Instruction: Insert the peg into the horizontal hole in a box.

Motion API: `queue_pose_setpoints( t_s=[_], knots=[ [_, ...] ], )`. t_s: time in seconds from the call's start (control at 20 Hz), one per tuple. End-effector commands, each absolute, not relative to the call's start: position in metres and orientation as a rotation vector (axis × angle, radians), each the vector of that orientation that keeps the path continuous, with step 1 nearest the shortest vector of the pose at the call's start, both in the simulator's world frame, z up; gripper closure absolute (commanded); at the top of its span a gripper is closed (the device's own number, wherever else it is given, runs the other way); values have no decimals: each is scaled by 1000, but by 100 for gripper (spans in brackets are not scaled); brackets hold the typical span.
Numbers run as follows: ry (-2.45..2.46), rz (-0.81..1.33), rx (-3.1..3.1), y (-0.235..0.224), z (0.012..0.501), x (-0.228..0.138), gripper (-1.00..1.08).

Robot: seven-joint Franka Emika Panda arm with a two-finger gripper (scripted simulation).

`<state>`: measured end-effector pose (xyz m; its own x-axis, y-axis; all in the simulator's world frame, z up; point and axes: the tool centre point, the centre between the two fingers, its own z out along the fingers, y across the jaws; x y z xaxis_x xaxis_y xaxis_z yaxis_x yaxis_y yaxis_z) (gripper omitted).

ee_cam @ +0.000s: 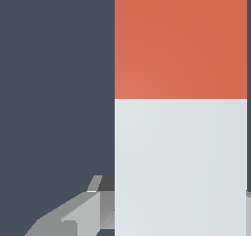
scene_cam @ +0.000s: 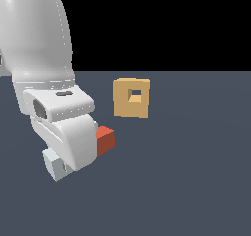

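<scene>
Dark slate floor (scene_cam: pixel 196 181), black backdrop (scene_cam: pixel 162 29)

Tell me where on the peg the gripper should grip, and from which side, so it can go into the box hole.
Grip the peg on its pale grey-white half, coming from above across its flat sides. Its square section gives the fingers parallel faces, and that leaves the red end, which lies nearer the box, free to enter the hole. The gripper looks to straddle that pale half, though closure is unclear.

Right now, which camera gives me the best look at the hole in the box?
The exterior view: the horizontal hole shows clearly in the face of the tan box. The wrist view shows neither, with the peg filling the right half of the frame.
</scene>
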<state>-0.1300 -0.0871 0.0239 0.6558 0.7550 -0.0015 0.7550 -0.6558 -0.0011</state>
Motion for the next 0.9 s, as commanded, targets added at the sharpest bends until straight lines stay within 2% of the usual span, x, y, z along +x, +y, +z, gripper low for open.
queue_pose_setpoints(
  t_s=[0.0,0.45,0.85],
  knots=[
    [-1325,0,-2849,-83,26,-125,108],
    [-1503,2,-2762,-54,42,-84,108],
    [-1773,3,-2598,3,67,-28,108]
  ],
)
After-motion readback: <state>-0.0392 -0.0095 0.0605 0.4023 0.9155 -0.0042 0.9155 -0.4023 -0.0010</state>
